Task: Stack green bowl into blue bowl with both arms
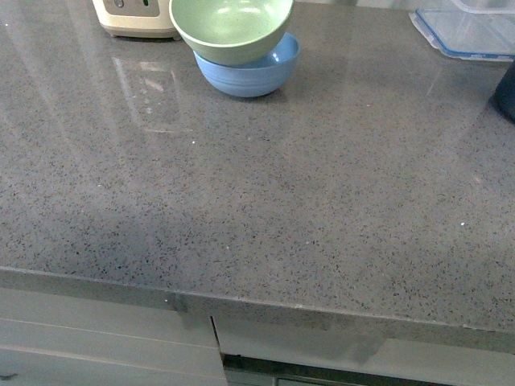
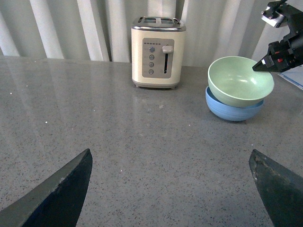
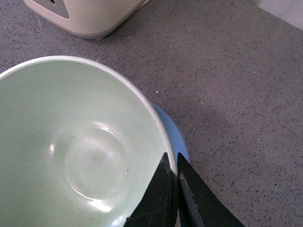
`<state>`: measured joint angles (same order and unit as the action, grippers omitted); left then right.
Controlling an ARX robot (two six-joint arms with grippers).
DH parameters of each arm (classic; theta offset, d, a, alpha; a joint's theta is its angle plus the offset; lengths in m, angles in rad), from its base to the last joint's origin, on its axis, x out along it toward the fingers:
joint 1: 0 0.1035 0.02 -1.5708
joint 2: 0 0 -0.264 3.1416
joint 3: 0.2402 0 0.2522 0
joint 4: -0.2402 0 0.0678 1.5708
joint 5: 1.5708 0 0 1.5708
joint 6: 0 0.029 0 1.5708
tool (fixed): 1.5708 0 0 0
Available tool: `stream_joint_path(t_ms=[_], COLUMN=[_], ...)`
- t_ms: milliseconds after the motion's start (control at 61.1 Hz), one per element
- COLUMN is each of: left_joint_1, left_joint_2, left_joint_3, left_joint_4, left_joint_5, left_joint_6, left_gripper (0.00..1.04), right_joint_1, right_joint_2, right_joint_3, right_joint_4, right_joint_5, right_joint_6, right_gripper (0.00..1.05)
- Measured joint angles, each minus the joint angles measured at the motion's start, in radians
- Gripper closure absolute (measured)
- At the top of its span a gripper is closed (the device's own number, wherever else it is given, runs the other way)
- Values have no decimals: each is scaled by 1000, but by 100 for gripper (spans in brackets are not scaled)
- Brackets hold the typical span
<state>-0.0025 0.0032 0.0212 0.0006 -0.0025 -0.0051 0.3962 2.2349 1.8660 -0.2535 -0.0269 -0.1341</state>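
Note:
The green bowl (image 1: 232, 28) rests tilted inside the blue bowl (image 1: 256, 74) at the far side of the grey counter. Both also show in the left wrist view, green bowl (image 2: 239, 80) over blue bowl (image 2: 232, 109). My right gripper (image 3: 172, 160) is shut on the green bowl's (image 3: 80, 151) rim, one finger inside and one outside; a sliver of the blue bowl (image 3: 176, 137) shows beneath. The right gripper (image 2: 265, 64) also shows in the left wrist view at the bowl's rim. My left gripper (image 2: 170, 163) is open and empty over bare counter, well short of the bowls.
A cream toaster (image 2: 157, 52) stands left of the bowls at the back; it also shows in the front view (image 1: 133, 18). A clear container with a blue rim (image 1: 467, 32) and a dark navy object (image 1: 505, 92) sit at the far right. The counter's front edge (image 1: 257, 301) runs across.

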Motion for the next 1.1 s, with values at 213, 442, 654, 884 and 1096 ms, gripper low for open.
stream_joint_path(t_ms=[213,442,654,884,1096], left_joint_1=[0,0,0,0,0], left_joint_2=[0,0,0,0,0], left_joint_3=[0,0,0,0,0], left_joint_4=[0,0,0,0,0], left_joint_5=[0,0,0,0,0], left_joint_6=[0,0,0,0,0], left_gripper=[7,7,7,7,7], right_joint_1=[-1,-6,-16,-55,-176], right_joint_2=[0,0,0,-106,-306], right_joint_3=[-1,-8,-32,-211,-391], right_joint_4=[6,15,18,68,108], right_joint_5=[1,4,-2,-47,-106], right_joint_6=[-3,-9,-9,0,-4], right_gripper=[104,85,41,11,10])
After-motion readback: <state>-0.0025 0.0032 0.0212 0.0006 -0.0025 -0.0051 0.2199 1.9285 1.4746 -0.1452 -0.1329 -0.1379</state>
